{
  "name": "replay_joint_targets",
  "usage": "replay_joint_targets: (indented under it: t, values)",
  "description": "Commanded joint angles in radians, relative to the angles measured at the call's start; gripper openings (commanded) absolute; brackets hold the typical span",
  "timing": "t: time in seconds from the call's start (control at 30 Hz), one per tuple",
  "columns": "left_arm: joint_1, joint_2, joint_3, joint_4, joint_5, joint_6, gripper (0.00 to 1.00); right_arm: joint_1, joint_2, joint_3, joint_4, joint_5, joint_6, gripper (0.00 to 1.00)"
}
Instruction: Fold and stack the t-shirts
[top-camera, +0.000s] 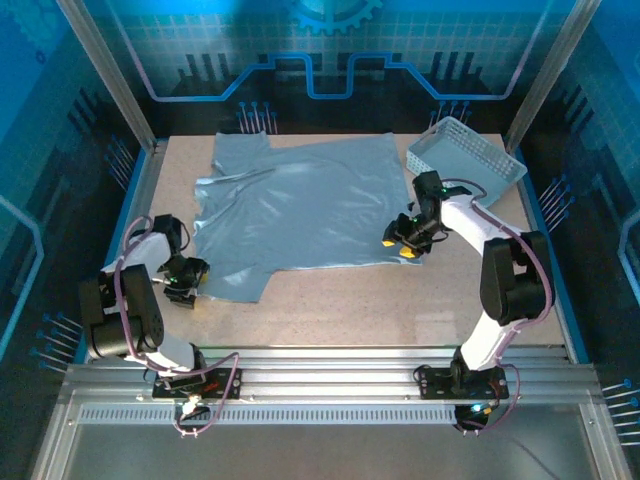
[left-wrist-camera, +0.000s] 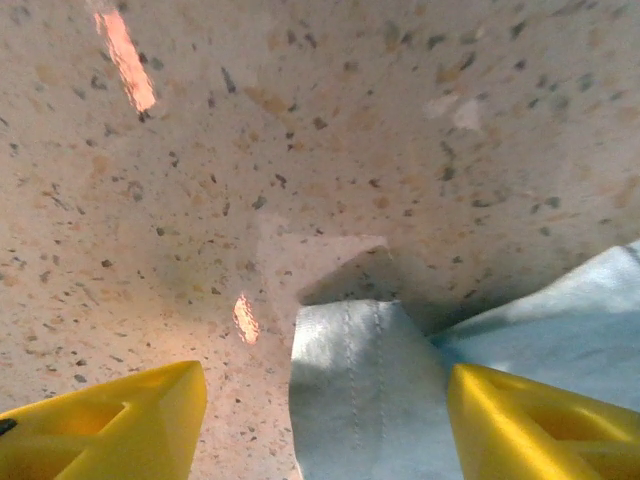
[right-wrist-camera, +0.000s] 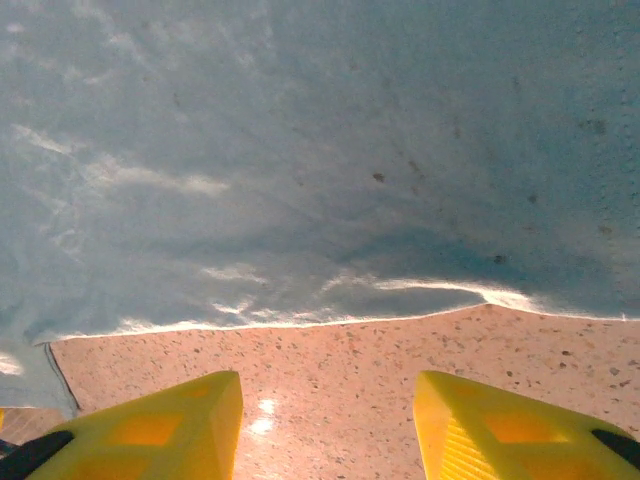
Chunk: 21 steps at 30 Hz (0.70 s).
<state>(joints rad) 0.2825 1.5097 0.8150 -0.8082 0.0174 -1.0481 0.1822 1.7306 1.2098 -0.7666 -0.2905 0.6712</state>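
shirt (top-camera: 300, 215) lies flat. left fingers (left-wrist-camera: 110, 430), wide and empty, straddle its corner: sink, pinch low. right fingers (right-wrist-camera: 150, 435), likewise wide, should slide onto its edge.

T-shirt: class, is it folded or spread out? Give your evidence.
Spread out. The t-shirt lies flat across the table, both sleeves sticking out at its left end.

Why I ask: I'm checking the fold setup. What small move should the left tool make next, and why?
Probably close the left tool on the t-shirt corner: it stands open astride that hemmed corner, which lies on the table, not yet gripped. The right tool is open too, just short of the hem.
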Motion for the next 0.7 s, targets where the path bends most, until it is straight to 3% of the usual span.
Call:
replay_joint_targets:
  t: [0.0, 0.17, 0.43, 0.67]
  values:
    - [0.005, -0.005, -0.033, 0.032, 0.022, -0.011, 0.62, -0.013, -0.050, -0.004, 0.013, -0.017, -0.024, 0.50]
    - [0.005, -0.023, -0.069, 0.100, -0.005, -0.004, 0.51, -0.018, -0.062, -0.018, 0.015, -0.013, -0.027, 0.50]
    - [-0.008, -0.129, -0.064, 0.063, -0.051, -0.003, 0.13, -0.050, -0.069, -0.077, -0.016, 0.088, -0.001, 0.49]
    - [-0.092, -0.236, -0.102, -0.039, -0.053, -0.073, 0.10, -0.114, -0.035, -0.127, 0.016, 0.127, 0.075, 0.49]
